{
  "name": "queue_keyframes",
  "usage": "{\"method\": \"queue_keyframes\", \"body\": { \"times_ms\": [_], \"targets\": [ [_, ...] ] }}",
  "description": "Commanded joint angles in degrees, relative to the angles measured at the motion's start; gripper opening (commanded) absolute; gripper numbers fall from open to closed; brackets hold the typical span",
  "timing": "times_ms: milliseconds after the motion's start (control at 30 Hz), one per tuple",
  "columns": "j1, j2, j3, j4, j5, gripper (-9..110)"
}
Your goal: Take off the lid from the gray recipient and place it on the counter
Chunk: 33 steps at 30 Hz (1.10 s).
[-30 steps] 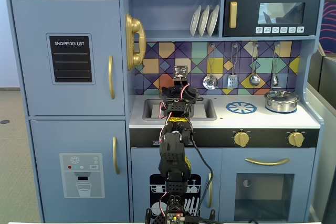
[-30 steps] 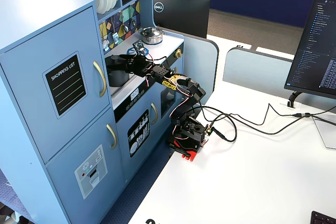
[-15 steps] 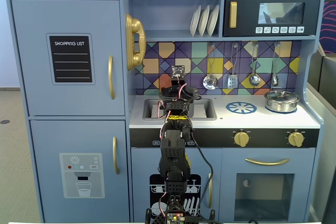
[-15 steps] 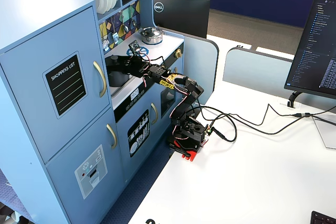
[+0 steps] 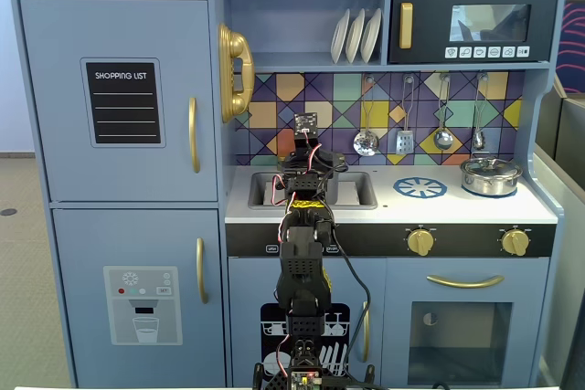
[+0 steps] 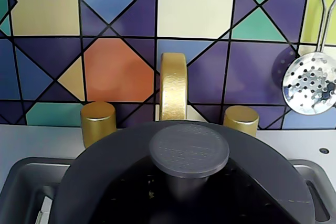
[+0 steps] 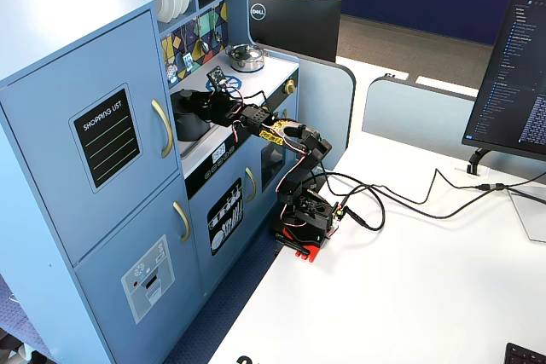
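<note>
In the wrist view the dark gray lid [image 6: 105, 171] fills the lower frame, its round knob [image 6: 189, 153] in the centre. My gripper [image 6: 189, 186] shows as black jaws pressed against the knob's stem from both sides, shut on it. The lid sits over the sink [image 6: 23, 182]. The gray recipient [image 7: 188, 124] shows only in a fixed view, as a dark pot in the sink under my gripper [image 7: 196, 101]. I cannot tell if the lid rests on it. In the front fixed view my arm and gripper [image 5: 306, 154] hide both. The pale counter [image 5: 457, 209] lies to the right.
A gold tap [image 6: 173, 85] with two gold knobs stands right behind the lid. A blue burner mark [image 5: 420, 188] and a shiny silver pot [image 5: 490, 176] are on the counter's right part. Utensils [image 5: 366, 142] hang on the tiled back wall.
</note>
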Motion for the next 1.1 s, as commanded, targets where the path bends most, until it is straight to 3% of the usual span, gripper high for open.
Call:
{"method": "queue_keyframes", "body": {
  "times_ms": [0,367,1067],
  "targets": [
    [-0.5,1.1,-3.0,0.8,0.1,0],
    [-1.4,0.8,-11.8,4.7,-1.7,0],
    [3.8,5.4,-12.7,5.5,0.2,0]
  ]
}}
